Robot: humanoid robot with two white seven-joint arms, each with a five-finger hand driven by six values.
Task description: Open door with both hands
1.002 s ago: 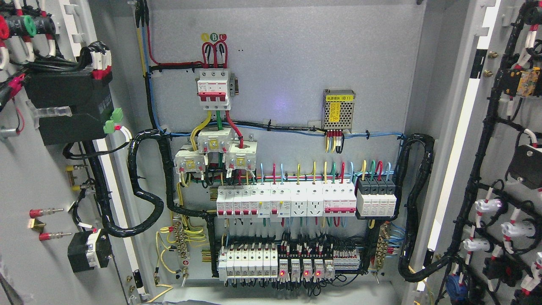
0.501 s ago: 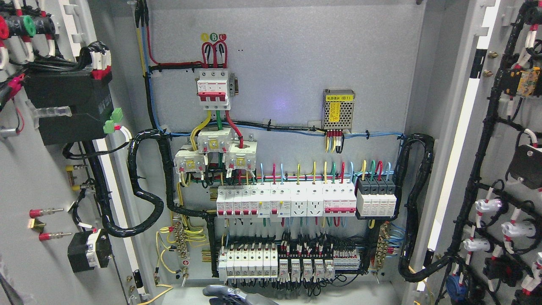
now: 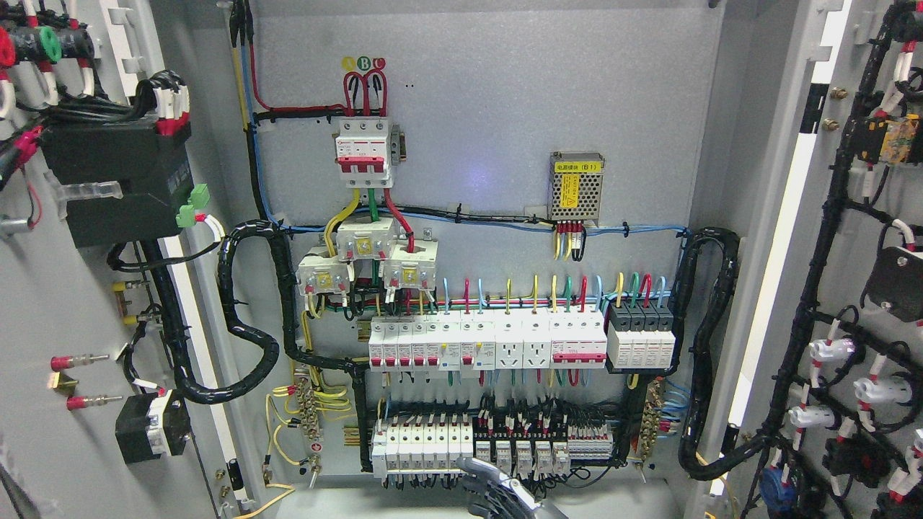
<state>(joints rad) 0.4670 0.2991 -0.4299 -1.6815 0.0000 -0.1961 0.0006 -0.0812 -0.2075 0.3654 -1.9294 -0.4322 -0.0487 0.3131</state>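
Pretty bright, even light, everything sharp. Faint purple glare spot on the back panel [image 3: 472, 176]; slight bending at the edges.

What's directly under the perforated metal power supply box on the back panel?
Under the perforated metal power supply box, short coloured wires drop to a horizontal blue cable run. Their terminals are too small to make out.

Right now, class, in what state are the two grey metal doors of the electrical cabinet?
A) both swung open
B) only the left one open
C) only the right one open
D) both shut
A: the left door and right door both stand open, showing wired inner faces and the cabinet's grey back panel.
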